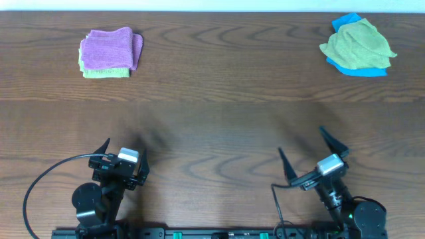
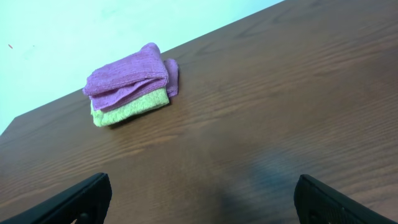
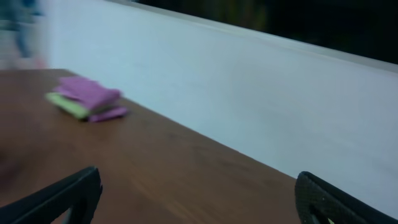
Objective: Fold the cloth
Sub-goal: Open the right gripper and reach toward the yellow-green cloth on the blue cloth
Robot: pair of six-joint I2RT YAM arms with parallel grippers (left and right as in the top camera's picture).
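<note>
**Both claws spread and empty at the near edge; green cloth lies crumpled far right**

The left gripper (image 1: pixel 124 151) sits low at the near edge of the table (image 1: pixel 212 113), its fingers spread wide with only bare wood between them. Its own camera shows the same: left gripper (image 2: pixel 202 180), with the dark fingers (image 2: pixel 74 199) at the two lower corners of the view. The right gripper (image 1: pixel 309 153) is also near the front edge, jaws wide apart and holding nothing. In the blurred right wrist view, the right gripper (image 3: pixel 199 177) frames empty tabletop.

Farther out, the cloth (image 1: pixel 358 44) lies crumpled and unfolded near the far right corner, well apart from both grippers. It rests on a blue cloth (image 1: pixel 345 23) that peeks out at its far and near sides. The blue cloth's upper corner comes close to the table's far edge.

Near the far left, a folded purple cloth (image 1: pixel 109 48) is stacked on a folded green cloth (image 1: pixel 105 72). The left wrist camera shows this pile more clearly: purple cloth (image 2: pixel 127 78) on top, with the folded green cloth (image 2: pixel 130 107) showing below it.

A broad band of bare wood separates the grippers from both piles. A pale wall (image 3: pixel 249 93) runs behind the far edge. A black cable (image 1: pixel 40 186) loops off the left arm beside the near left edge.
</note>
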